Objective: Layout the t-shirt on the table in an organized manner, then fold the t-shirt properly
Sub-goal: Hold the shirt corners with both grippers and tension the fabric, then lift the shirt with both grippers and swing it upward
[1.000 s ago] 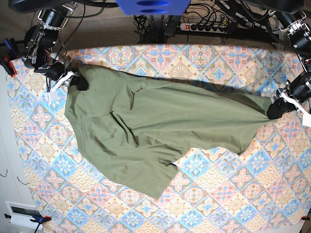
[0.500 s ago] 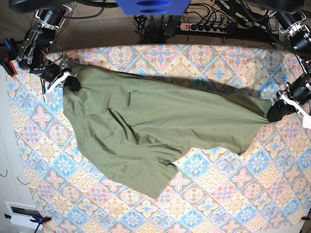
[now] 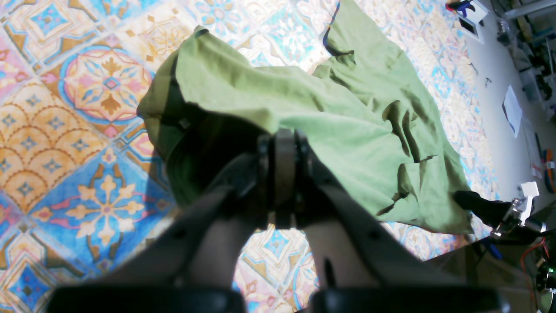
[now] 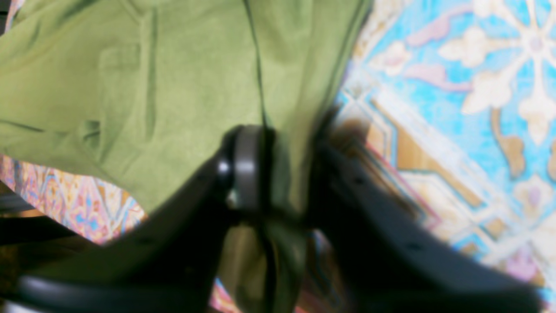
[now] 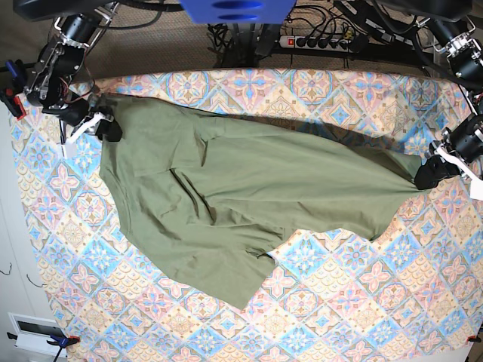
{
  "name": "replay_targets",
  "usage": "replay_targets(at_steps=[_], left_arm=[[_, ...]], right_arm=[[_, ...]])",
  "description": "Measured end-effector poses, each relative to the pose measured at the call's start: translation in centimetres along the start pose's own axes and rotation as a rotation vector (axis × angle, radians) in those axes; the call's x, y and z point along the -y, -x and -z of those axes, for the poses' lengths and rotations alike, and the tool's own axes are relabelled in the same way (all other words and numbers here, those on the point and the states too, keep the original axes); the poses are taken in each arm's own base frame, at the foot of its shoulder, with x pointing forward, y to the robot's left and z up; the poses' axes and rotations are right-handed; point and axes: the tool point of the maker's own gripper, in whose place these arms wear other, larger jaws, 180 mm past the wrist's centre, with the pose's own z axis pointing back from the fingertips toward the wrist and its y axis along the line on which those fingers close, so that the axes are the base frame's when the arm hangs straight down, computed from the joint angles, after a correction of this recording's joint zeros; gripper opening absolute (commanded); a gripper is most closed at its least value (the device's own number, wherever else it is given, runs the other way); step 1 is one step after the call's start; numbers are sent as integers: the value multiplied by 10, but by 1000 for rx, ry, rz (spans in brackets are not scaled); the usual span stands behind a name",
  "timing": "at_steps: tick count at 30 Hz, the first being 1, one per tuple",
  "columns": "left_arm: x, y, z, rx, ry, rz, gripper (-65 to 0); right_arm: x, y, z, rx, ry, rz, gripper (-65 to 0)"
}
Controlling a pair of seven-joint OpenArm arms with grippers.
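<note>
The olive-green t-shirt [image 5: 226, 181] lies spread and wrinkled across the patterned table [image 5: 339, 302], stretched between both arms. At the right edge of the base view my left gripper [image 5: 425, 175] is shut on a bunched end of the t-shirt [image 3: 330, 113]. The left wrist view shows this gripper [image 3: 284, 139] with jaws pressed together and cloth draped over them. At the far left my right gripper [image 5: 106, 128] is at the shirt's upper corner. In the right wrist view that gripper [image 4: 282, 174] is closing on a fold of the t-shirt [image 4: 130, 87] between its fingers.
A power strip [image 5: 317, 41] and cables lie behind the table's far edge. A red clamp [image 5: 13, 102] grips the table's left edge. A white box [image 5: 34, 332] sits off the near left corner. Bare patterned cloth [image 3: 65, 130] shows in front of the shirt.
My right gripper has moved slightly toward the far left edge, closing on the shirt's upper left corner. The left gripper has held still on its end.
</note>
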Motion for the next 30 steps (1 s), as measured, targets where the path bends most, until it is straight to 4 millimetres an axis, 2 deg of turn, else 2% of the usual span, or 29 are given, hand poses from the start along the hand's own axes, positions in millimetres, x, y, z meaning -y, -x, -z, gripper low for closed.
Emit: replay_targets(at_steps=[2,7,10,13,16,18,20,23,27,30], left_arm=[[0,0,0,0,0,0,-650],[1,-2,0,6,2,3,-650],[4,-12,2,30,13,13,-650],[11,-30,4,74,32,29,-650],[24,-59,6,170,75,38,-650],[33,-75,8,207,99,55,-650],[43,-98,5,266,123,80,-650],[58,-131,-3,354,152,120,-650],[87,-181,-10,457,179,209,-650],[113,-214,-27,570,243,253,-650]], right_arm=[[-2,4,2,-13,-4,1,-638],[-3,5,0,-31,-10,-1,-633],[-19,-14,1,39,-91,18,-633],[-36,-58,-7,182,-166,5,-632],[-55,-112,-31,300,-177,-126,-632],[-62,-140,-43,348,-178,-192,-632],[-64,-167,-53,392,-165,-239,-632],[-70,-193,-61,430,-161,-285,-632],[-87,-259,-89,565,-192,-344,-632],[-92,-300,-106,660,-224,-335,-632]])
